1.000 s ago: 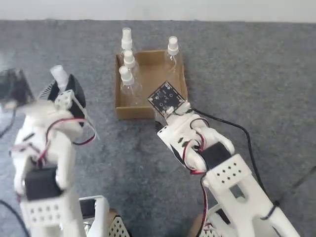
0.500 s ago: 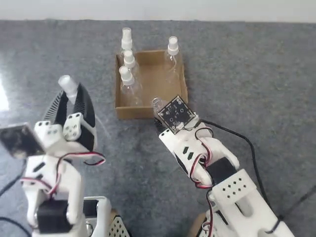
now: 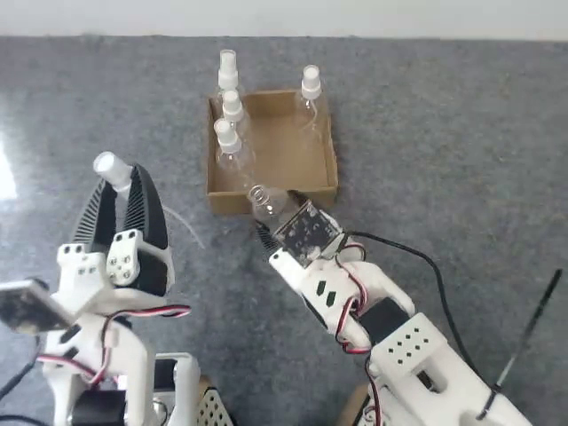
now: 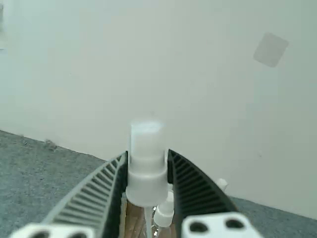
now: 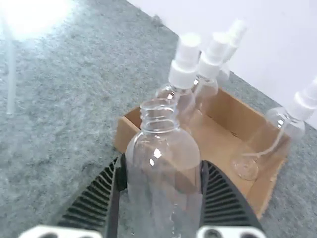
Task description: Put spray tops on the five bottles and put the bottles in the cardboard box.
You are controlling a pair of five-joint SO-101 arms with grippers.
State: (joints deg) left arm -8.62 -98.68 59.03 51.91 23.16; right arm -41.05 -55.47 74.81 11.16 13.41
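Observation:
My left gripper [image 3: 117, 191] is shut on a white spray top [image 3: 111, 168], held up over the left side of the table; the spray top [image 4: 146, 161] sits clamped between the black fingers [image 4: 94, 191], its thin tube hanging below. My right gripper [image 3: 266, 217] is shut on an open clear bottle [image 3: 265, 200] just in front of the cardboard box [image 3: 272, 197]. The bottle [image 5: 163, 183] is tilted, its neck bare. Three capped bottles [image 3: 232, 146] stand along the box's left side, the farthest at its back edge, and one more capped bottle [image 3: 310, 93] stands at the back right.
Grey carpet-like surface [image 3: 444, 133] spreads all around the box, with open room to the right. A black cable [image 3: 417, 253] trails from the right arm. A pale wall [image 4: 198, 59] stands behind the table.
My right gripper has turned a little but stays close to the box with the open bottle, holding it tilted. My left arm has swung nearer and turned, keeping the spray top in its fingers.

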